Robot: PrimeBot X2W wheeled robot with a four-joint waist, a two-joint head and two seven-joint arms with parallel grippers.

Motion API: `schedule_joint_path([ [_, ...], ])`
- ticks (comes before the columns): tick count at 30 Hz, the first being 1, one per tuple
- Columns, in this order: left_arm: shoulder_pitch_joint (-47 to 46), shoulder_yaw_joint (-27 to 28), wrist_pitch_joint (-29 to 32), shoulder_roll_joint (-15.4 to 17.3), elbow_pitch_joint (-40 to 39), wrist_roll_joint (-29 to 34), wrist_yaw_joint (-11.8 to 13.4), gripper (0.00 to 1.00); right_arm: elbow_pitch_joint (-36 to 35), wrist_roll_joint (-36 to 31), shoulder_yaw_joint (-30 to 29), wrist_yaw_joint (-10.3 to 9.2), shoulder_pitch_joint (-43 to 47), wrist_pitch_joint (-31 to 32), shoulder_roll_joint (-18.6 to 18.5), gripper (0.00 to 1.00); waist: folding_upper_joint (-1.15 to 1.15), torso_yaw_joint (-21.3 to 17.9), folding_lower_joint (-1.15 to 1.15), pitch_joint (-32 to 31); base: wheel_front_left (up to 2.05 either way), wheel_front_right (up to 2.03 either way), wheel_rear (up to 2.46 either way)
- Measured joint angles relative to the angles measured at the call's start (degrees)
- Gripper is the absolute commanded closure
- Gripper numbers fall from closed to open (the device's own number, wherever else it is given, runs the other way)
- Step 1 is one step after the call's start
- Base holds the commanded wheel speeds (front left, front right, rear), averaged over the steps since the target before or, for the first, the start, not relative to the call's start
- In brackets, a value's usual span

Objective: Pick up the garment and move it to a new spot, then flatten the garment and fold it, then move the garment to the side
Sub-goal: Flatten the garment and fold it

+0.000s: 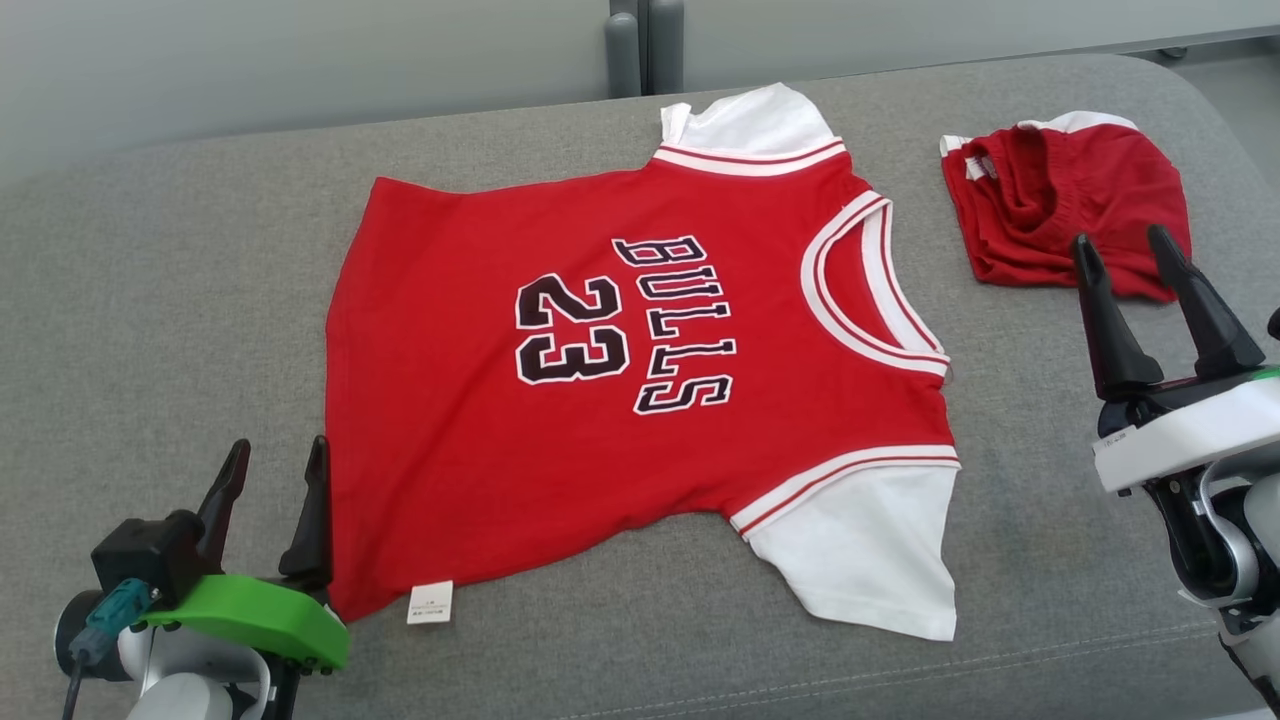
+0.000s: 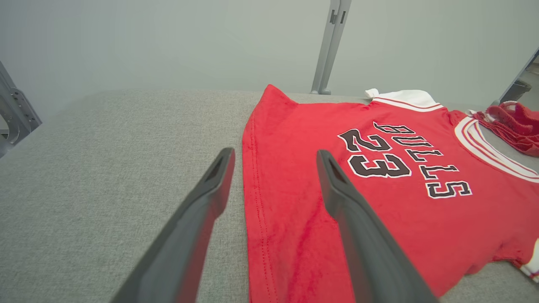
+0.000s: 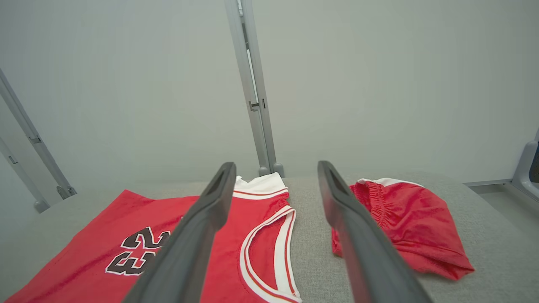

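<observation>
My left jaws stand open and empty at the hem corner of the shirt (image 1: pixel 450 450). The shirt lies spread flat on the grey cushion (image 1: pixel 150 300). Red shorts (image 1: pixel 1060 200) sit apart to its right. My right jaws hover open near them. I judge flattening done; folding next calls for pinching the shirt's edge.

the garment (image 1: pixel 600 400) lies spread flat mid worktop (image 1: pixel 150 350), hem to the left, collar to the right, one sleeve toward the far edge and one toward the near edge. past the collar at the far right sits a bunched pair of shorts (image 1: pixel 1080 200), apart from the garment, and there's a post (image 1: pixel 640 45) behind the worktop. left pincer (image 1: pixel 280 455) is near left, just beside the hem corner, and right pincer (image 1: pixel 1122 240) is just in front of the shorts.
</observation>
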Motion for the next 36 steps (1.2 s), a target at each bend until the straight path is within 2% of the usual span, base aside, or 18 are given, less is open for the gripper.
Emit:
schedule_joint_path([
  [8,0.43,3.52,0.00,-2.43,-3.97,3.43,0.47,0.00,-0.51,-6.30,-4.56,-0.13,3.86,0.00,3.89,0.00,0.00,0.29,0.00,0.32,0.00,0.00,0.00],
  [14,1.93,6.11,-0.18,-3.19,-5.47,5.92,0.48,0.00,-0.81,-8.28,-7.73,-0.03,4.89,0.00,5.11,0.00,0.00,0.32,0.00,0.54,0.00,0.00,0.00],
  [19,2.75,6.32,-0.16,-4.98,-6.16,7.46,0.49,0.00,-0.80,-9.12,-7.91,2.23,7.00,0.00,6.49,0.00,0.00,0.37,0.00,0.63,0.00,0.00,0.00],
  [23,2.88,7.04,-0.16,-6.08,-7.03,8.83,0.49,0.00,-0.91,-9.87,-8.15,4.80,7.88,0.00,7.70,0.00,0.00,0.54,0.00,0.60,0.00,0.00,0.00],
  [36,5.06,9.15,-0.18,-7.56,-7.64,11.56,0.43,0.00,-0.58,-12.81,-11.72,8.64,9.49,0.00,10.46,0.00,0.00,0.43,0.00,-0.12,0.00,0.00,0.00],
])
